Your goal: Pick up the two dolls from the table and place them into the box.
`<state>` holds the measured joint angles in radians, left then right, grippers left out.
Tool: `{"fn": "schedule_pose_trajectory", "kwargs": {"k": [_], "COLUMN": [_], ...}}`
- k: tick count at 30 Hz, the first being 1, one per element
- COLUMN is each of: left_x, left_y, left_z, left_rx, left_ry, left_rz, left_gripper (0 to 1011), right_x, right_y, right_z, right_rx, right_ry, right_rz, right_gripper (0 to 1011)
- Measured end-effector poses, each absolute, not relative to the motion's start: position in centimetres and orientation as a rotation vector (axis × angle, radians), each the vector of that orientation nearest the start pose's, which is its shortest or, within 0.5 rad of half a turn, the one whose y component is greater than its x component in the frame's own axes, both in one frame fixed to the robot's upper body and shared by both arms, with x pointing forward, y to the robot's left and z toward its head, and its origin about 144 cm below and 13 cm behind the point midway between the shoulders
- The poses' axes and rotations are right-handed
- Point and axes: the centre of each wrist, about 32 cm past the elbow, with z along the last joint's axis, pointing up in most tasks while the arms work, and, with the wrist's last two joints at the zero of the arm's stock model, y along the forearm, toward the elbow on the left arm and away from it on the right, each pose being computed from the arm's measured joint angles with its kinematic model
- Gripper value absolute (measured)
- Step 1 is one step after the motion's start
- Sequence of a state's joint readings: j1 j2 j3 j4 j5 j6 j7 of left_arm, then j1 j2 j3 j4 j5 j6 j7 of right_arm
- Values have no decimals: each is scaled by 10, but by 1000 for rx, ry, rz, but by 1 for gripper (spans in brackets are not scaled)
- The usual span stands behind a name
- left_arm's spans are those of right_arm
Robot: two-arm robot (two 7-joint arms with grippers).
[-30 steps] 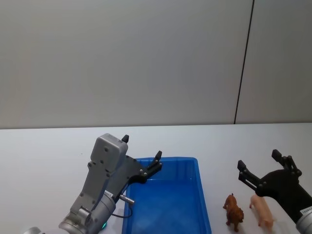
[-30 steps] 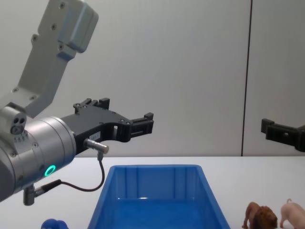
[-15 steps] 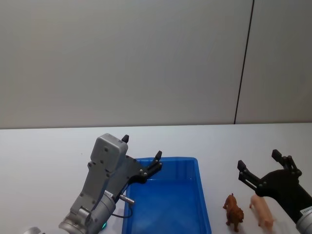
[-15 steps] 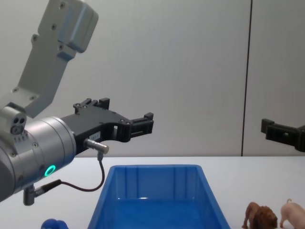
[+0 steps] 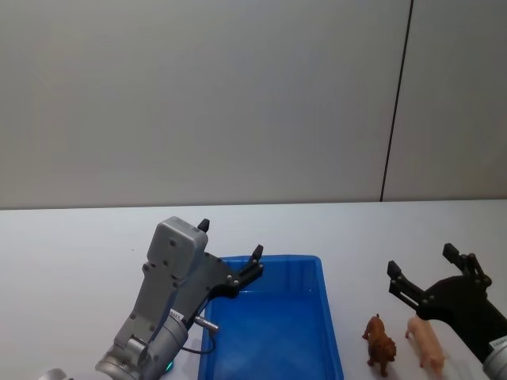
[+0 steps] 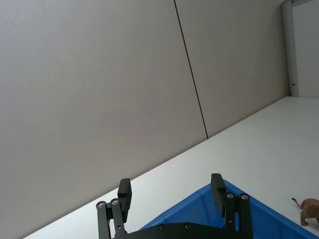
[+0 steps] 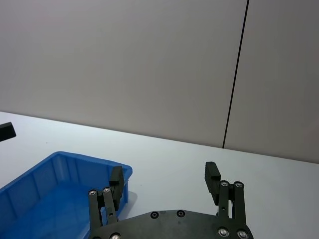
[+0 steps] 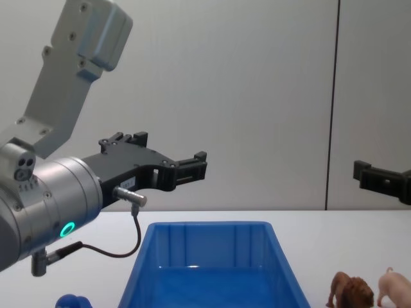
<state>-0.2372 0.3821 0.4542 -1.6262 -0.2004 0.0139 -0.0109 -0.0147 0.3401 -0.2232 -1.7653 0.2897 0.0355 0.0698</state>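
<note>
The box (image 5: 273, 260), a bright blue bin, sits on the white table (image 5: 79, 253) in front of me. Right of it stand the two dolls: a brown lion (image 5: 379, 342) closest to the box and a pale pink pig (image 5: 426, 342) beside it. My left gripper (image 5: 230, 238) hovers open above the box's far left corner, nothing between its fingers. My right gripper (image 5: 421, 260) is open in the air just beyond and above the dolls, touching neither. In the chest view the lion (image 8: 350, 292) and pig (image 8: 393, 285) stand at the lower right.
A small blue object (image 8: 70, 300) shows at the chest view's lower left edge, beside the box (image 8: 212, 230). A plain grey wall with a dark vertical seam (image 5: 396, 103) stands behind the table. Bare white tabletop stretches left of and beyond the box.
</note>
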Motion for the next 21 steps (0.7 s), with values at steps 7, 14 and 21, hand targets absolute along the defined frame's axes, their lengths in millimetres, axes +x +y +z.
{"fn": "schedule_pose_trajectory", "kwargs": {"k": [7,14,21], "left_x": [492,492,492], "left_y": [198,198,198], "left_z": [1204,1204,1204], "left_rx": [61,61,61], "left_ry": [-268,-268,-268], "left_rz": [1124,1124,1124], "left_gripper": [1001,1001,1001], "right_x": [442,436,428], "right_y": [-247,-254,-261], "right_z": [1186,1183,1177], "right_rx": [-6,-50,-111], "right_ry": [-42,-5,33], "right_rz": [-1226,-1226,-1233], "right_gripper": [1001,1001,1001]}}
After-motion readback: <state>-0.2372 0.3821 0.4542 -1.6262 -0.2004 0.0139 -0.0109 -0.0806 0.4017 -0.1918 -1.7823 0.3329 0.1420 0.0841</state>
